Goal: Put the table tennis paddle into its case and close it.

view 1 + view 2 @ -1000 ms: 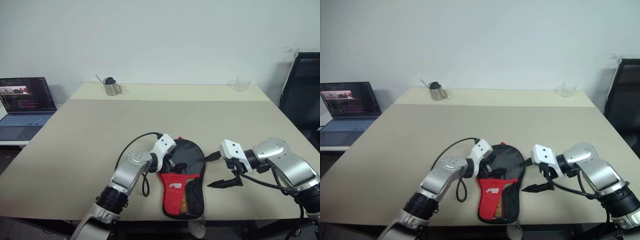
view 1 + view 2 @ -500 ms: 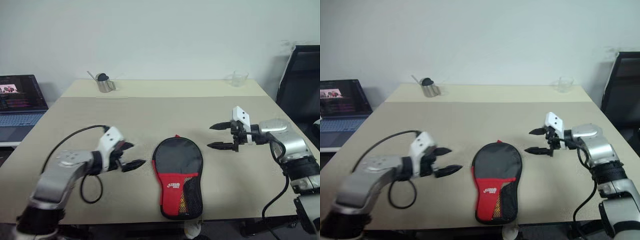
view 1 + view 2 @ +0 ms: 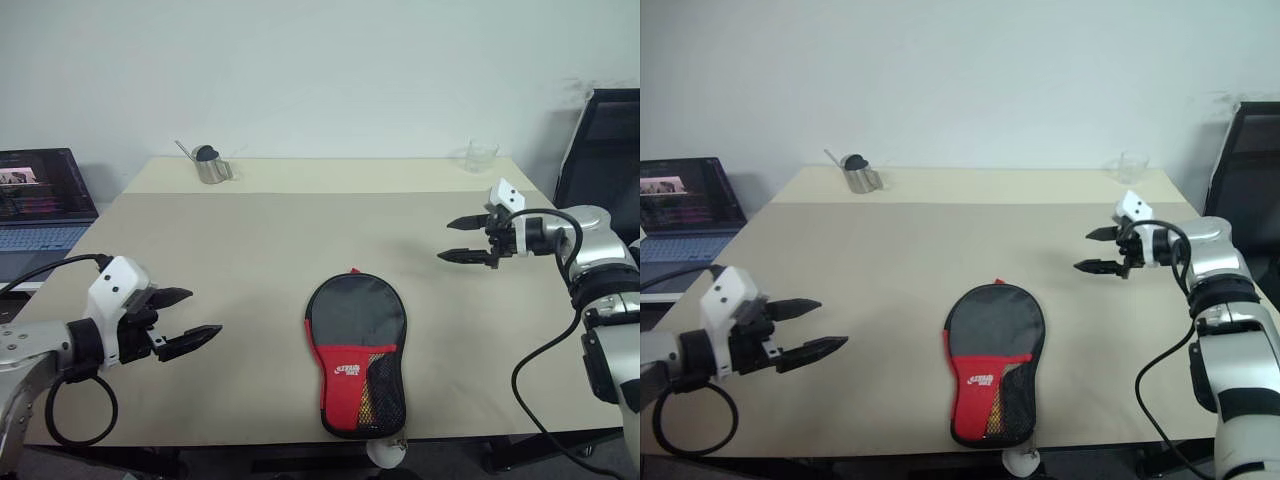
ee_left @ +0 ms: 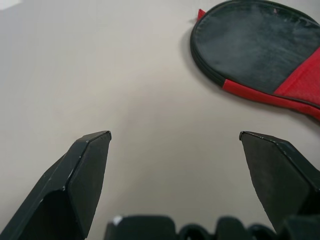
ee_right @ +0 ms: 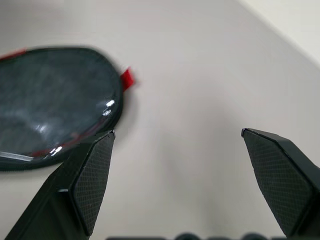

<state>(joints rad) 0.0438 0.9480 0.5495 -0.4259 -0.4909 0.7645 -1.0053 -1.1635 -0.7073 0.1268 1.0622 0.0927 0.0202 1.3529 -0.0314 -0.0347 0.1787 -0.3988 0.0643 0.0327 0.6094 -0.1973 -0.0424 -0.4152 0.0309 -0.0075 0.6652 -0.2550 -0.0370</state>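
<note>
We see the case (image 3: 356, 354) lying flat and looking zipped shut near the front edge of the surface (image 3: 300, 230), about mid-width, round black part toward the far edge, red part toward the front. We can't see the table tennis paddle itself; we judge it's inside, so the task looks about done. The left end effector (image 3: 185, 320) hovers near the front left corner, fingers spread wide, holding nothing, well apart from the case on its left side. The right end effector (image 3: 466, 239) hangs above the right edge, also wide and empty, well apart from the case and farther back. Risks from here, our guess: the case sits close to the front edge with a small white charm (image 3: 385, 452) dangling over it, so any sweep of an arm back across could nudge it off; the zip might also not be fully home, can't tell from here.
</note>
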